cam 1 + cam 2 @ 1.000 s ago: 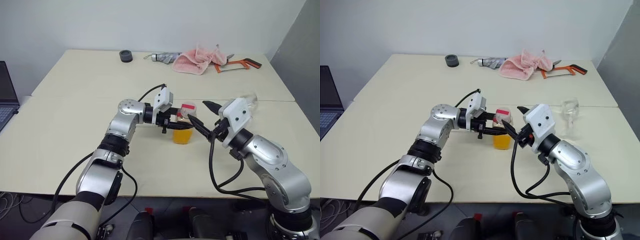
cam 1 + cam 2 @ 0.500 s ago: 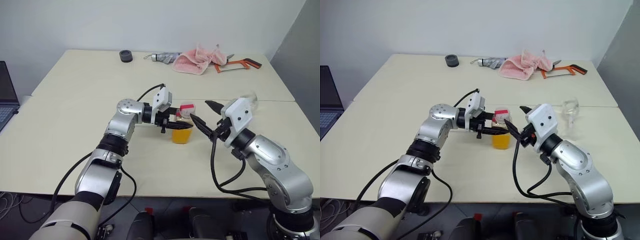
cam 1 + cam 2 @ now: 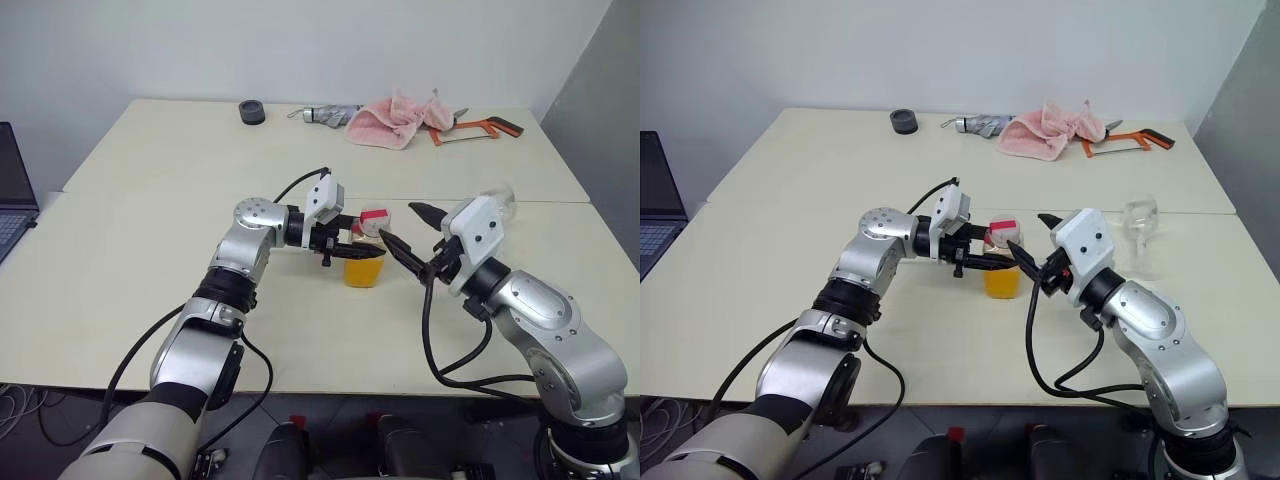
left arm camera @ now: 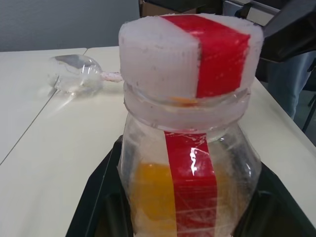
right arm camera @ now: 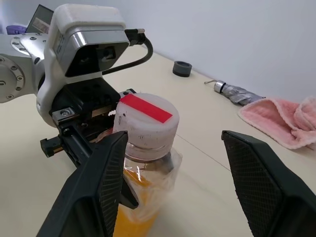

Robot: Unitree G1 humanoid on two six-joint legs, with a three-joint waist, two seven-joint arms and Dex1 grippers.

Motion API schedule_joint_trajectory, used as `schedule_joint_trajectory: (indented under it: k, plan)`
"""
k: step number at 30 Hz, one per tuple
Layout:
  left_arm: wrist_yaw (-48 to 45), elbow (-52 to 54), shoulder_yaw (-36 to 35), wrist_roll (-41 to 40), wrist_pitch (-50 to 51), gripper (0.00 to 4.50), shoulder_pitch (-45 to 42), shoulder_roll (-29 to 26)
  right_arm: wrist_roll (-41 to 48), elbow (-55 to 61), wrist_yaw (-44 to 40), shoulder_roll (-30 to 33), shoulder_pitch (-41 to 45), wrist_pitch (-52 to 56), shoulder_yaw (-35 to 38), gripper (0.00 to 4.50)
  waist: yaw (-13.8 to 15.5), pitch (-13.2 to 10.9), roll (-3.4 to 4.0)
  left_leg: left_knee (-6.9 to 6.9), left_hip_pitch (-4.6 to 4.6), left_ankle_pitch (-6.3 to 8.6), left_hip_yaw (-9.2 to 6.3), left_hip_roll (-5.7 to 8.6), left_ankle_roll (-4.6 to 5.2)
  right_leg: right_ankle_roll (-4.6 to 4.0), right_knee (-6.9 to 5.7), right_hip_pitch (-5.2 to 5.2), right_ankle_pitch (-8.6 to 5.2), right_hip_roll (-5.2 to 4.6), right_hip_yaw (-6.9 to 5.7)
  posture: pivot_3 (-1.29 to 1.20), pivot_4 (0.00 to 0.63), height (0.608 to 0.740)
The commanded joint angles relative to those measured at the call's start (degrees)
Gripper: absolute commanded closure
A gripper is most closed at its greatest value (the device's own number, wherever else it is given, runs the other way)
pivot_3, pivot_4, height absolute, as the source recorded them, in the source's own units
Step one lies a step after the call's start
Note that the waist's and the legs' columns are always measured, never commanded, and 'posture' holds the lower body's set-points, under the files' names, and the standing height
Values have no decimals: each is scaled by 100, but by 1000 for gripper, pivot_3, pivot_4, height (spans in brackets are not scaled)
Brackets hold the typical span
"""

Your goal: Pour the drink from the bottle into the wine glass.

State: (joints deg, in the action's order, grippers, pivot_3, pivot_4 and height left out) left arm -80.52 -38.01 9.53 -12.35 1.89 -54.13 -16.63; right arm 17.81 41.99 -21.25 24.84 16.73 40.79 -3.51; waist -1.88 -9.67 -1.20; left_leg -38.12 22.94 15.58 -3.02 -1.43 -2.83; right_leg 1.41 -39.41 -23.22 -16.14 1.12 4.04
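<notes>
The small clear plastic bottle [image 3: 1003,262], squarish in the body with a red vertical label stripe and a pale pinkish screw cap [image 5: 146,120] crossed by the same red stripe, is held upright above the middle of the cream desk [image 3: 790,200]. Translucent orange drink [image 3: 364,270] fills its lower part. The cap is on.

The left gripper [image 3: 985,252] reaches in level from the robot's left and is clamped on the bottle just below the cap, its 2 black fingers [image 4: 101,197] pressed against opposite sides of the body.

The right gripper [image 3: 407,234] hangs just to the right of the bottle at cap height, jaws spread wide and holding nothing. In the right wrist view 1 finger [image 5: 106,182] sits right beside the bottle's shoulder and the other [image 5: 264,182] stands well apart from it; whether the near finger touches the plastic cannot be told.

The clear stemmed wine glass [image 3: 1140,232] lies on its side on the desk to the right of the bottle, beyond the right arm, apart from both grippers.

Along the far edge of the desk lie a black round ring [image 3: 904,121], a folded grey umbrella [image 3: 978,124], a crumpled pink towel [image 3: 1050,130] and an orange-handled hacksaw [image 3: 1130,141]. A laptop [image 3: 12,185] sits at the left edge of the scene.
</notes>
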Motion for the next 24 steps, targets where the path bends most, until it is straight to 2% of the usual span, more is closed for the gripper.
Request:
schedule_joint_trajectory:
  k: [1, 18, 21, 23, 24]
  plan:
    - [26, 115, -129, -73, -113, 2651, -186, 10, 79, 252, -28, 41, -2, -22, 102, 1282, 0, 0, 0, 0, 0, 0, 0, 0, 0, 0, 0, 0, 0, 0, 0, 0, 150, 740]
    - [49, 153, -171, -126, -71, 2651, -209, 18, 1043, 351, -394, 361, -154, 277, 721, 1282, -2, 0, 0, 0, -1, 0, 0, 0, 0, 0, -1, 0, 0, 1, 0, 0, 150, 740]
    - [47, 232, -179, -156, -31, 2651, -177, 14, 1273, 288, -398, 295, -84, 313, 773, 654, -1, 0, 0, 0, 0, 0, 0, 0, 0, 0, -1, 0, 0, 1, 0, 0, 150, 740]
    - [34, 298, -183, -178, -2, 2651, -148, 8, 1479, 237, -384, 246, 34, 396, 816, 9, -1, 0, 0, 0, 0, 0, 0, 0, 0, 0, -1, 0, 0, 0, 1, 0, 150, 740]
    - [29, 337, -181, -191, 16, 2651, -132, 11, 1572, 179, -370, 234, 134, 449, 834, 1, -5, 0, 0, 0, 0, 0, 0, 0, 0, 0, -1, 0, 0, 0, 1, 0, 150, 740]
